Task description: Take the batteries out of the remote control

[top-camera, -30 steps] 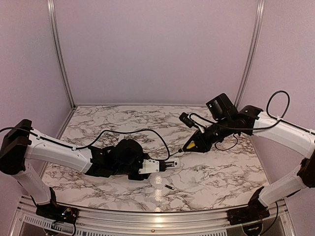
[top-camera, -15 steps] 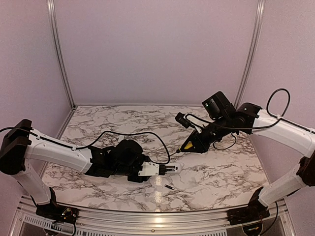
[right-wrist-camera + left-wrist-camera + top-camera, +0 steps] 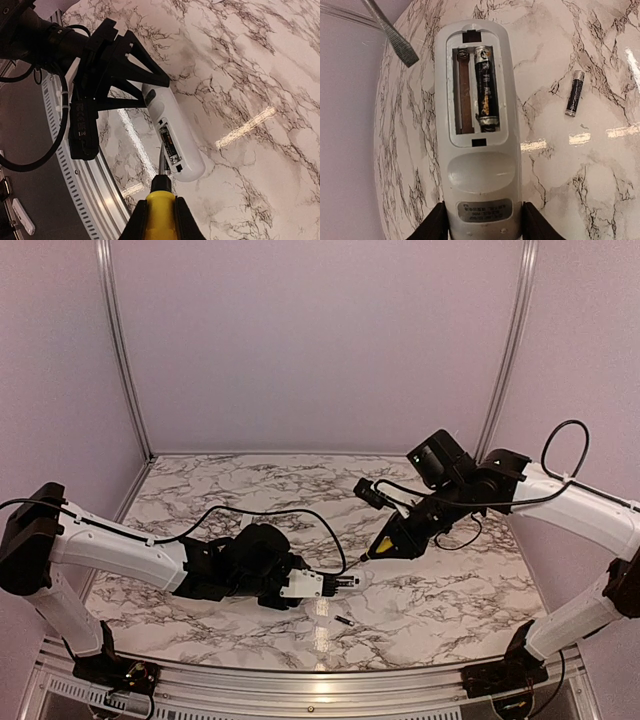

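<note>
Firmly, my left end effector (image 3: 481,226) clamps the remote control (image 3: 479,172); one battery (image 3: 486,90) sits in its compartment (image 3: 463,92), the other battery (image 3: 574,93) lies on the counter (image 3: 580,190) nearby. My right end effector (image 3: 160,225) grips the screwdriver (image 3: 160,199).

label (image 3: 484,210) on remote control (image 3: 480,172) unreadable, battery (image 3: 486,87) print illegible, no legible text

Our left arm (image 3: 120,550) lies low, and our left pincer (image 3: 332,584) clamps the remote control (image 3: 479,175). Our right pincer (image 3: 398,532), angled downward, grips the screwdriver (image 3: 160,210) tightly.
</note>
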Motion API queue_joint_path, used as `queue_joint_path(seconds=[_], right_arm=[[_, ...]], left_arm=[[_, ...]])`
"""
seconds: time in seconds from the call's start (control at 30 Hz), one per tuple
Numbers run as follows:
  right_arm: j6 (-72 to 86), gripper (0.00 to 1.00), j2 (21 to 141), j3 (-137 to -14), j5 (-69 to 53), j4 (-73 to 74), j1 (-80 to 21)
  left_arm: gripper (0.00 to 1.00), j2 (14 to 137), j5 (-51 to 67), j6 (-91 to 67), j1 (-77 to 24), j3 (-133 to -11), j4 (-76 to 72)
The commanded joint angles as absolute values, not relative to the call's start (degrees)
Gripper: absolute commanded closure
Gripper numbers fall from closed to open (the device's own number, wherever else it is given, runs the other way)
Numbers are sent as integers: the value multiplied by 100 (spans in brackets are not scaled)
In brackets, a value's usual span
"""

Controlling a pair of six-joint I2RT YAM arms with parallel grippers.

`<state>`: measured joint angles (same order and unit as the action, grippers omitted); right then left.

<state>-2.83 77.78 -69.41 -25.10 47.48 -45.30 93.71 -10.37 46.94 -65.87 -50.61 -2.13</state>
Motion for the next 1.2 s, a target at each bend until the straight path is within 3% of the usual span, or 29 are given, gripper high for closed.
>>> queue_joint_path(seconds=[0.0, 1.17], right_arm=[[-356, 100, 7981, -7273, -2311, 5083, -4853], [-517, 100, 8325, -7513, -1762, 5162, -4860]], left_arm=[[100, 9158, -1090, 4851, -6616, -5138, -401], [100, 9227, -1011, 5005, -6616, -5348, -300]])
